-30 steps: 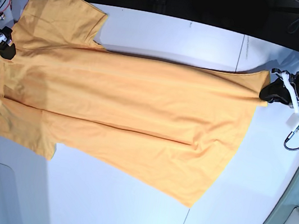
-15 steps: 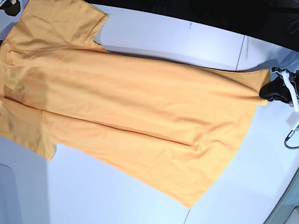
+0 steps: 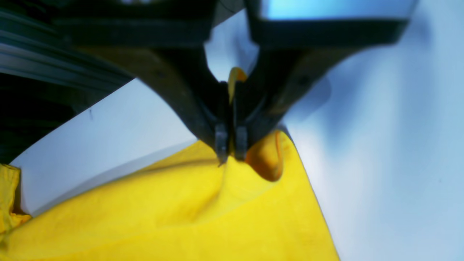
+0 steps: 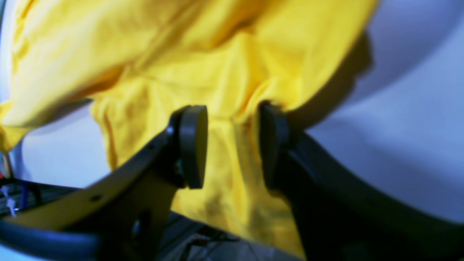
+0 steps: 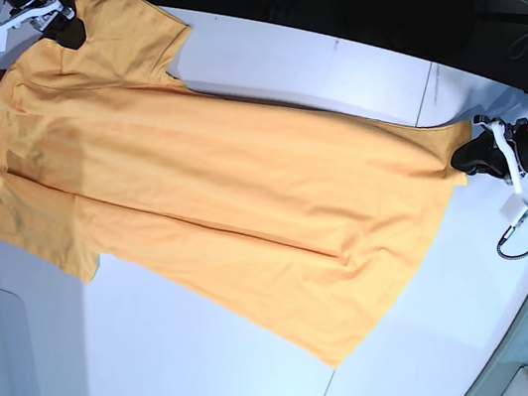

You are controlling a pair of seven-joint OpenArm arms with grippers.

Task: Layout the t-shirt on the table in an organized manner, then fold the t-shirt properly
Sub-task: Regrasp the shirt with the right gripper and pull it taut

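Base view shows the orange-yellow t-shirt [image 5: 215, 190] spread nearly flat across the white tabletop [image 5: 295, 62], one sleeve at the far left corner, its hem corner pinched by the clenched left end effector [image 5: 464, 155], while the right end effector [image 5: 68, 24] hovers released over that sleeve.

Our left gripper [image 3: 230, 152] is pinched tight, its fingertips [image 3: 221, 139] pressed together on a fold of the t-shirt [image 3: 203, 214]. Our right gripper [image 4: 232, 145] stands with its pads [image 4: 194, 145] parted, cloth lying between them but not clamped.
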